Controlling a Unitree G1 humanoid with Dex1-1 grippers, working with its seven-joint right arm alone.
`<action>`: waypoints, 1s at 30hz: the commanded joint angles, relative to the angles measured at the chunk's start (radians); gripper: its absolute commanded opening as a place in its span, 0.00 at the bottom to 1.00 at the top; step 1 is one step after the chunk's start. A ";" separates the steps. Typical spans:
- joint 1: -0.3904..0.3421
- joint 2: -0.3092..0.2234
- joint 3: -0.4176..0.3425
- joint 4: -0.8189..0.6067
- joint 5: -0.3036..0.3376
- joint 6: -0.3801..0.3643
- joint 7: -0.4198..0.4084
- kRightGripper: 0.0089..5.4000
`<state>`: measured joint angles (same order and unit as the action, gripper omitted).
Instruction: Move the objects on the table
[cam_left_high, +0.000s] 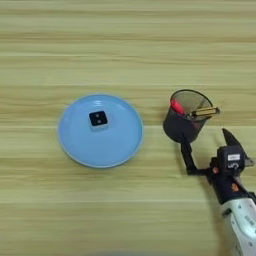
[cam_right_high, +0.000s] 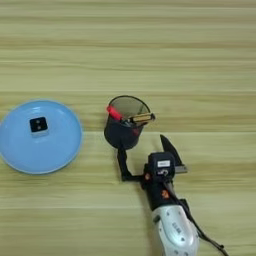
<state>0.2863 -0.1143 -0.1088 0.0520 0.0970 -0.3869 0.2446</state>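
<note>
End effector (cam_right_high: 144, 156) spread wide; mesh cup (cam_right_high: 120, 135) holds red pen (cam_right_high: 114, 113), probably screwdriver (cam_right_high: 142, 118); plate (cam_right_high: 60, 150) holds block (cam_right_high: 38, 125)

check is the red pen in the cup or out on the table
In the cup: the red pen leans inside the black mesh cup, its tip over the rim.

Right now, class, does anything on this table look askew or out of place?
Nothing is spilled or damaged. The mesh cup holds a red pen and a yellow-handled screwdriver that pokes over its rim. Oddest is the small black block sitting alone on the blue plate.
</note>
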 joint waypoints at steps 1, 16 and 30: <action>-0.013 -0.013 -0.009 -0.070 0.026 -0.051 0.008 1.00; -0.006 -0.010 -0.022 -0.149 0.078 -0.064 0.018 1.00; -0.118 -0.003 -0.034 -0.052 0.057 -0.086 -0.008 1.00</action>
<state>0.2240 -0.1064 -0.1272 0.0111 0.1608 -0.4475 0.2476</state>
